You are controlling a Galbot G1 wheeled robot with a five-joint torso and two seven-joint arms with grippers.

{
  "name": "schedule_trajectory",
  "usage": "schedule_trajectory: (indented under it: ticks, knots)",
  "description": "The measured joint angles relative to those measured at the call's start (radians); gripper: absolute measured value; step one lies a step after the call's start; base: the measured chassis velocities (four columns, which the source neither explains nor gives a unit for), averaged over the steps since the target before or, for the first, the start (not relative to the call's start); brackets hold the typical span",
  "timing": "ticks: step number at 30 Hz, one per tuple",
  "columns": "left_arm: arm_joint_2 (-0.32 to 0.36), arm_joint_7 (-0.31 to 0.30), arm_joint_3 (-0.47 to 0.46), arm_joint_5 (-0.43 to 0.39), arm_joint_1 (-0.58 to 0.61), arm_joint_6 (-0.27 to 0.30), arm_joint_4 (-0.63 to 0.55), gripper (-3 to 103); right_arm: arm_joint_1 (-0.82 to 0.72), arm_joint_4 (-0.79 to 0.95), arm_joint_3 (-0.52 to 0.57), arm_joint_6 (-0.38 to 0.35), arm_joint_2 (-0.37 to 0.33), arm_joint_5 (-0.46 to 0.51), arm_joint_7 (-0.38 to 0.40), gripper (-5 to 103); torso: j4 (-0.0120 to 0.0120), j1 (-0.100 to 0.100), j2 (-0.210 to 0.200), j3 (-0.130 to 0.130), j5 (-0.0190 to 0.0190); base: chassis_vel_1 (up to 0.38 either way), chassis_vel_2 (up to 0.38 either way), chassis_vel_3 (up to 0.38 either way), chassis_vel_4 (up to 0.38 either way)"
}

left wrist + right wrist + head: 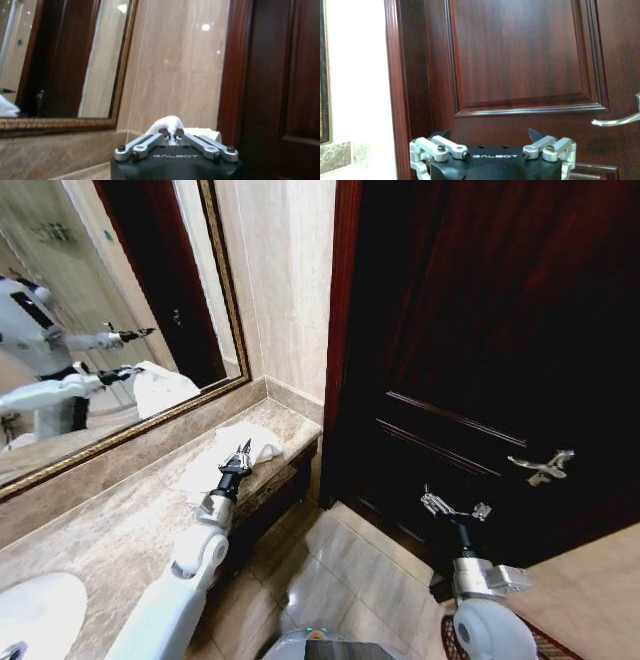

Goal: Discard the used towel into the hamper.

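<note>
While the left gripper (pixel 243 452) reaches over the far end of the marble counter (pixel 120 520), its fingers are pinched on the white towel (pixel 250 442) hanging from them. Right gripper (pixel 455 508) hovers spread before the dark door (pixel 480 330), near its handle (pixel 541 468).

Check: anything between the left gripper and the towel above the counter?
No. The left gripper is already holding the white towel above the marble counter, fingers closed on a fold of it. The right gripper hangs open by the dark door.
</note>
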Motion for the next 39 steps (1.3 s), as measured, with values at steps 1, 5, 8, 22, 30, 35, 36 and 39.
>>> schedule_trajectory:
  ticks: [1, 5, 8, 22, 30, 35, 36, 39]
  knots:
    - [-0.006, -0.006, -0.003, 0.006, 0.020, -0.001, -0.030, 2, 0.000, 0.001, 0.000, 0.003, 0.001, 0.000, -0.001, 100, 0.0000, 0.000, 0.000, 0.000, 0.0002, 0.000, 0.000, 0.000, 0.000]
    - [-0.039, -0.018, -0.011, 0.028, 0.078, -0.021, -0.086, 2, -0.002, 0.007, 0.001, 0.008, 0.006, 0.002, -0.002, 100, -0.0001, 0.000, 0.000, 0.000, 0.0001, 0.000, 0.000, 0.000, 0.000]
    - [-0.069, -0.007, -0.017, 0.057, 0.133, -0.050, -0.124, 2, -0.004, 0.008, 0.002, 0.013, 0.009, 0.003, -0.002, 100, 0.0000, 0.000, 0.000, 0.000, 0.0001, 0.000, 0.000, 0.000, 0.000]
    - [-0.226, 0.043, -0.012, 0.277, 0.350, -0.215, -0.242, 2, 0.015, -0.004, 0.012, 0.061, 0.012, 0.014, 0.009, 100, 0.0000, 0.000, 0.000, 0.000, 0.0003, 0.000, 0.000, 0.000, 0.000]
    - [-0.286, 0.020, 0.014, 0.359, 0.384, -0.222, -0.235, 2, 0.014, -0.006, 0.019, 0.073, 0.005, 0.014, 0.013, 100, 0.0001, 0.000, 0.000, 0.000, 0.0003, 0.000, 0.000, 0.000, 0.000]
    - [-0.294, 0.020, 0.028, 0.385, 0.382, -0.230, -0.214, 2, 0.008, -0.001, 0.032, 0.075, -0.002, 0.018, 0.014, 100, 0.0000, 0.000, 0.000, 0.000, 0.0002, 0.000, 0.000, 0.000, 0.000]
    - [-0.293, 0.022, 0.030, 0.386, 0.379, -0.230, -0.211, 2, 0.007, 0.000, 0.035, 0.076, -0.003, 0.018, 0.014, 100, -0.0002, 0.000, 0.000, 0.000, 0.0002, 0.000, 0.000, 0.000, 0.000]
    - [-0.289, 0.029, 0.035, 0.379, 0.377, -0.225, -0.205, 2, 0.006, 0.003, 0.039, 0.076, 0.003, 0.012, 0.023, 100, 0.0000, 0.000, 0.000, 0.000, 0.0001, -0.021, -0.036, -0.025, -0.028]
